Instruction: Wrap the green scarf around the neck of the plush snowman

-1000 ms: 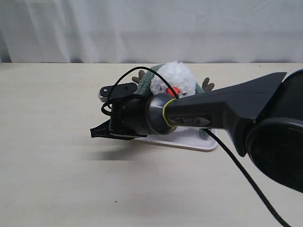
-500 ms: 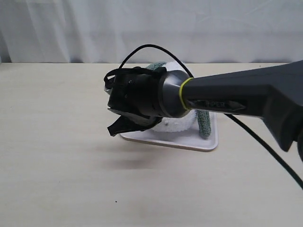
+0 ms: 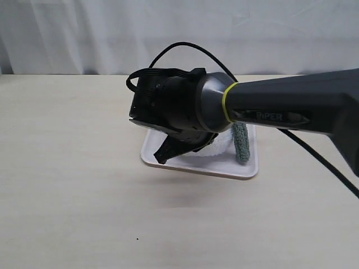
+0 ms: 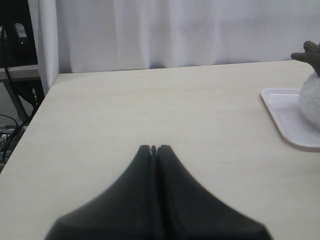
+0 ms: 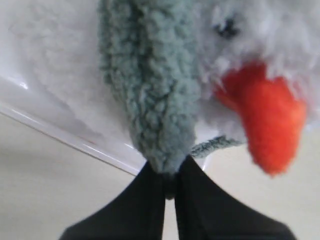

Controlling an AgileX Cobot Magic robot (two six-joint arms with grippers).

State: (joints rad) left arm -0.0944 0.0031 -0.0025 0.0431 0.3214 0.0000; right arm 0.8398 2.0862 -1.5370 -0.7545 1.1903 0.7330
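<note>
Plush snowman (image 5: 260, 45): sitting on the tray (image 3: 247, 168), mid-worktop toward the far edge.
Right gripper (image 5: 170, 176): pinching the green scarf (image 5: 150, 95) by its end, holding it beside the head for wrapping.
Left gripper (image 4: 154, 148): pressed together, waiting clear of the tray.

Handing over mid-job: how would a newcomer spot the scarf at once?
Find the flat white rectangular tray on the pale table; the fluffy white plush snowman sits on it. Beside its orange cone nose runs the fuzzy grey-green knitted scarf, pinched by the right gripper. It is the only green thing there.
</note>
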